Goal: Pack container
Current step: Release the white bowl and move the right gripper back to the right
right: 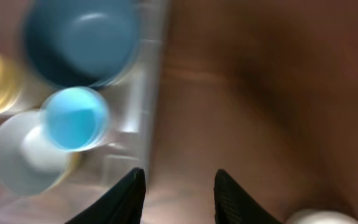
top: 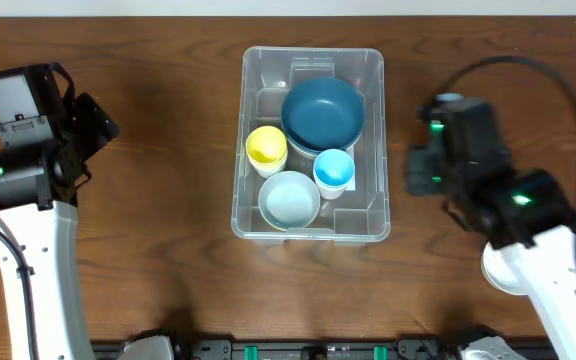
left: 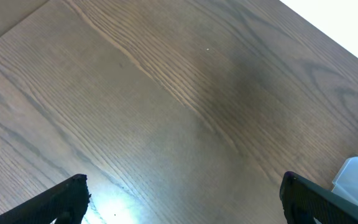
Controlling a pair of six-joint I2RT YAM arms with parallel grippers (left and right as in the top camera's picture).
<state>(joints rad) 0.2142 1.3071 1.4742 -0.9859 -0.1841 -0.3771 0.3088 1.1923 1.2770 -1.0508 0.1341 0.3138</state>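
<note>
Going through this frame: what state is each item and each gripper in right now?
container, open, no lid, partly filled.
dark blue bowl, upright inside container.
yellow cup, upright inside.
light blue cup, upright inside.
pale bowl, upright inside.
left gripper, open, empty, over bare table.
right gripper, open, empty, beside container.

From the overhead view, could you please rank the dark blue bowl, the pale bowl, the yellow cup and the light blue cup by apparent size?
1. Dark blue bowl
2. Pale bowl
3. Yellow cup and light blue cup: they look about alike, so I will not rank one over the other.
</note>
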